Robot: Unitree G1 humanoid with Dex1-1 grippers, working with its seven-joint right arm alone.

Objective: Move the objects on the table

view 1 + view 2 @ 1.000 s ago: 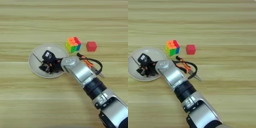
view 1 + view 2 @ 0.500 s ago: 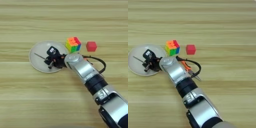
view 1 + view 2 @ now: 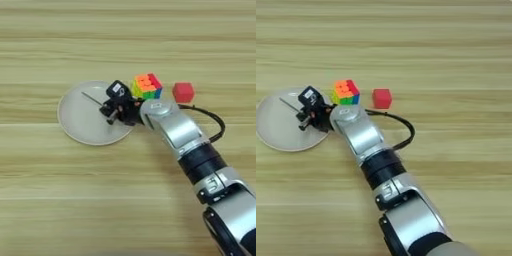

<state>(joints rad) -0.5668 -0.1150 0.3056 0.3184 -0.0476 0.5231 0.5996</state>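
My right gripper [image 3: 114, 106] hangs over the right part of the round pale grey plate [image 3: 80, 127], shut on the thin screwdriver [image 3: 93, 99]. Its metal shaft points out left and away over the plate; the handle is hidden between the black fingers. The multicoloured puzzle cube [image 3: 147, 86] sits just right of the gripper, by the plate's far right rim, close to my silver forearm [image 3: 172, 127]. The small red cube [image 3: 183, 92] lies to its right on the table [image 3: 128, 45]. The same things show in the right eye view: gripper [image 3: 311, 111], puzzle cube [image 3: 346, 92], red cube [image 3: 381, 98]. The pliers are hidden.
A black cable [image 3: 216, 126] loops out from the forearm to the right of it. The forearm runs diagonally from the bottom right corner up to the plate, covering the table beneath it. Bare wood lies on all other sides.
The gripper has moved from the plate's middle toward its right rim, carrying the screwdriver along. The pliers, seen beside the forearm earlier, no longer show.
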